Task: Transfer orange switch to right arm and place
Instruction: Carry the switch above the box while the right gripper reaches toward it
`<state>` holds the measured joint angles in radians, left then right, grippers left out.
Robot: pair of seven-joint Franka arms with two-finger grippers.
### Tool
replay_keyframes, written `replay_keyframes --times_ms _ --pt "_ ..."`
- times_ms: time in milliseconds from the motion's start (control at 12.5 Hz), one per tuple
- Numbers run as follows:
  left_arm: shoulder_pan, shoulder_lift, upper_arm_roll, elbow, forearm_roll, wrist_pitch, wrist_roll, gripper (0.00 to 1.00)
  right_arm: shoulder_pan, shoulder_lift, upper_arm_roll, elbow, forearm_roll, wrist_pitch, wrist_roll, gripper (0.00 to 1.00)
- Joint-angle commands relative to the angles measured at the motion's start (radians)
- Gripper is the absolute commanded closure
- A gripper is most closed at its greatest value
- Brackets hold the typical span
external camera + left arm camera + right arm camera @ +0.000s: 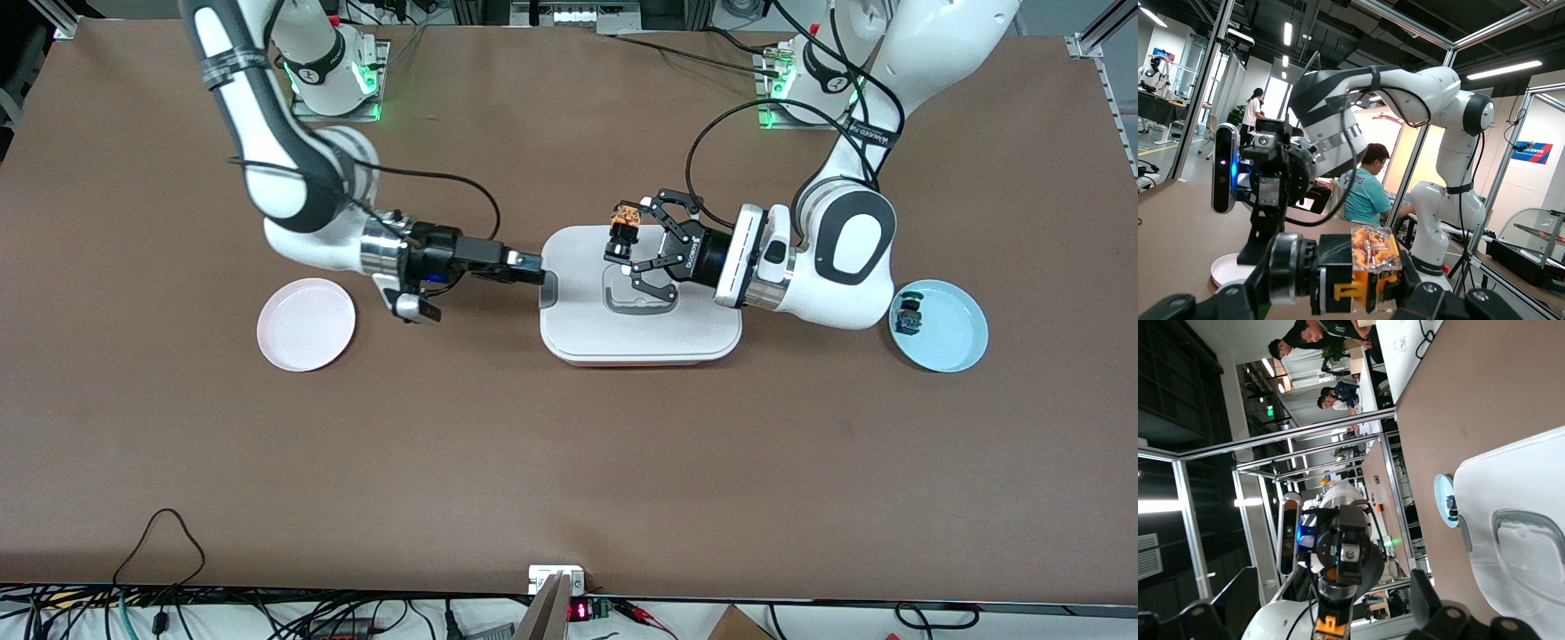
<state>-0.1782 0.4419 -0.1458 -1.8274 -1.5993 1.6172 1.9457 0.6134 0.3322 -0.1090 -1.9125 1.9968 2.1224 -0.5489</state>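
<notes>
The orange switch (626, 224), a small black block with an orange cap, hangs in the air over the white lidded box (640, 342). My left gripper (633, 238) is shut on it. In the left wrist view the switch (1368, 267) fills the gap between the claw fingers (1431, 297). My right gripper (531, 268) is open and holds nothing. It hovers at the box's edge toward the right arm's end and points at the switch. In the right wrist view its fingers (1438, 613) stand wide apart. The switch (1335, 623) shows some way off between them.
A pink plate (306, 324) lies toward the right arm's end of the table. A light blue plate (956, 342) toward the left arm's end holds a small blue-and-green-black component (909, 316). The box lid has a recessed handle (638, 293).
</notes>
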Motion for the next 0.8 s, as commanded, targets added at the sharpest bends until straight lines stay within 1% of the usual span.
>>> replay_keyframes --times_ms 0,160,321,641,721 --pt "-0.03 0.009 0.009 0.011 -0.051 -0.016 0.024 1.0 0.07 -0.022 -0.012 -0.002 0.066 0.095 -0.013 0.0" --pt "-0.037 0.009 0.009 0.011 -0.051 -0.014 0.024 1.0 0.115 -0.03 -0.012 0.01 0.109 0.163 -0.013 0.0" --pt "-0.037 0.009 0.009 0.01 -0.051 -0.016 0.024 1.0 0.131 -0.024 -0.012 0.023 0.112 0.188 -0.013 0.0" --pt "-0.037 0.009 0.009 0.008 -0.051 -0.016 0.024 1.0 0.135 -0.018 -0.012 0.043 0.115 0.192 -0.009 0.0" --pt "-0.037 0.009 0.009 0.008 -0.051 -0.016 0.024 1.0 0.138 -0.018 -0.011 0.044 0.117 0.214 -0.008 0.0"
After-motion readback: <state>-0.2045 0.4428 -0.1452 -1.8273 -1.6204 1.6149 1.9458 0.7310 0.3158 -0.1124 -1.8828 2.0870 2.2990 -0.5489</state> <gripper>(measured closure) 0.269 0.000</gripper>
